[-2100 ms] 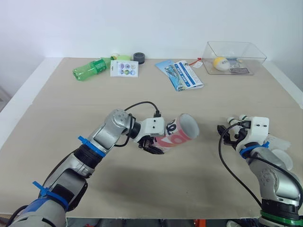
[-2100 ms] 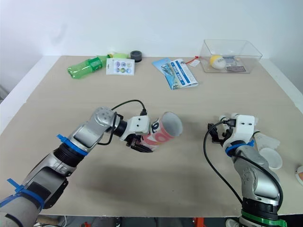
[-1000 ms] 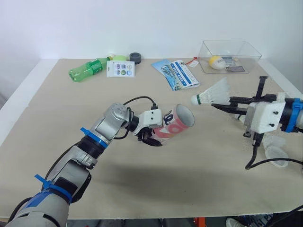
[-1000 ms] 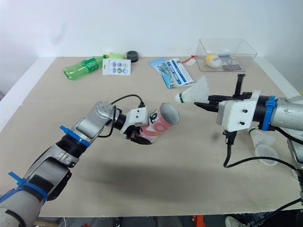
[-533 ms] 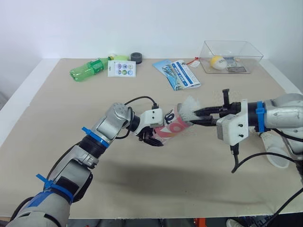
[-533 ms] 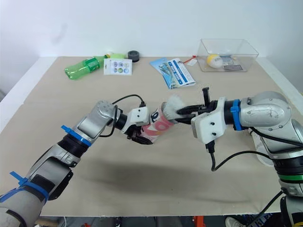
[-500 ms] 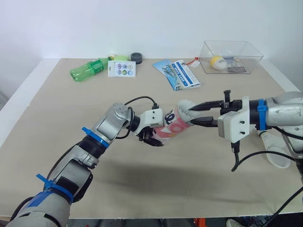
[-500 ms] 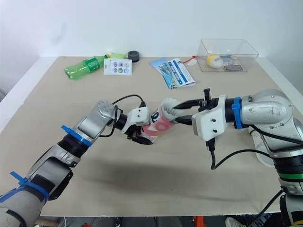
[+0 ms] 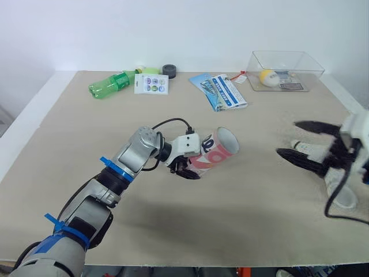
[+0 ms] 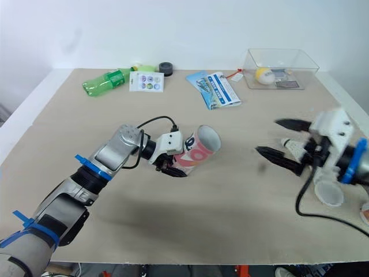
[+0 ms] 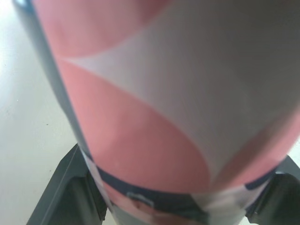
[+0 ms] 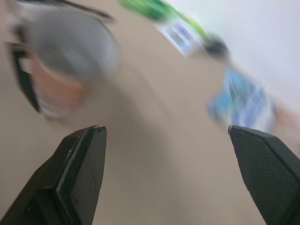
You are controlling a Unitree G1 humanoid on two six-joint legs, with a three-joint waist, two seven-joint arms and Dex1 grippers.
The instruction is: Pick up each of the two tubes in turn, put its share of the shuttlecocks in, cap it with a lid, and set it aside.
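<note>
The left pincer (image 9: 188,169) is clamped on the pink and white tube (image 9: 214,154), near the middle of the bench (image 9: 230,225). The left wrist view shows the tube (image 11: 164,117) snug between the two black fingers. The tube is tipped, with its bottom end low and its open mouth turned up toward the right edge of the bench. I think it is held that way so the other arm can slide shuttlecocks straight in and they will not roll back out. I cannot see what is inside it. The right pincer (image 10: 268,137) is near the right edge with its fingers wide apart and nothing in them. Small white things that look like shuttlecocks (image 10: 291,144) lie just under it, and a round clear lid (image 10: 328,194) sits close by, so both are easy to reach. A green bottle (image 9: 109,85), a blue leaflet (image 9: 222,91) and a clear box (image 9: 285,72) wait along the far edge, out of the way.
</note>
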